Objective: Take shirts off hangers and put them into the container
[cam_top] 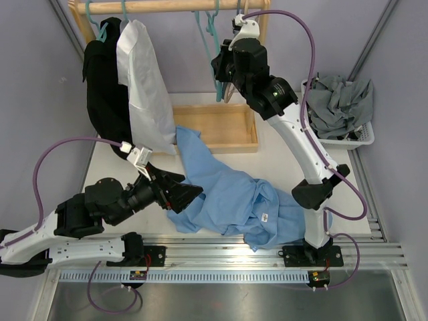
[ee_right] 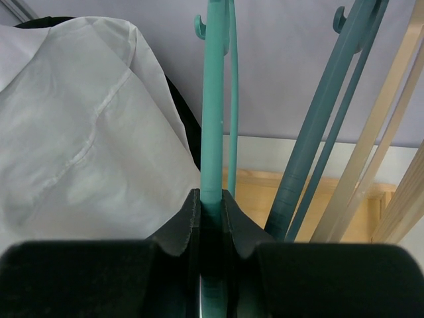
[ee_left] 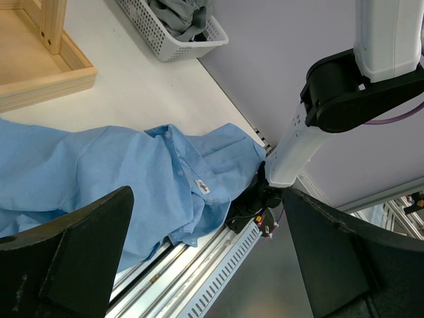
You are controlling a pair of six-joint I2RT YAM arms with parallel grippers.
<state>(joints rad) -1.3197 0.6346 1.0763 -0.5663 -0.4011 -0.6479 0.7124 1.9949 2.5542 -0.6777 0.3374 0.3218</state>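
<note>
A light blue shirt (cam_top: 234, 200) (ee_left: 99, 172) lies spread on the table, off any hanger. My left gripper (cam_top: 186, 194) (ee_left: 205, 195) hovers open high above its left part, nothing between the fingers. A white shirt (cam_top: 144, 87) (ee_right: 79, 132) and a black shirt (cam_top: 103, 80) hang at the left of the rack. Up by the rail, my right gripper (cam_top: 226, 67) (ee_right: 211, 199) is shut on a bare teal hanger (ee_right: 213, 99) (cam_top: 218, 90). The white basket (cam_top: 361, 137) (ee_left: 165, 40) at the right holds a grey shirt (cam_top: 338, 103) (ee_left: 179, 16).
A second teal hanger (ee_right: 318, 132) and a pale wooden hanger (ee_right: 371, 146) hang bare right of the held one. The wooden rail (cam_top: 167, 7) spans the top, and the rack's base tray (cam_top: 221, 127) (ee_left: 46, 73) lies behind the blue shirt. The right arm's base (ee_left: 291, 165) stands near the shirt's collar.
</note>
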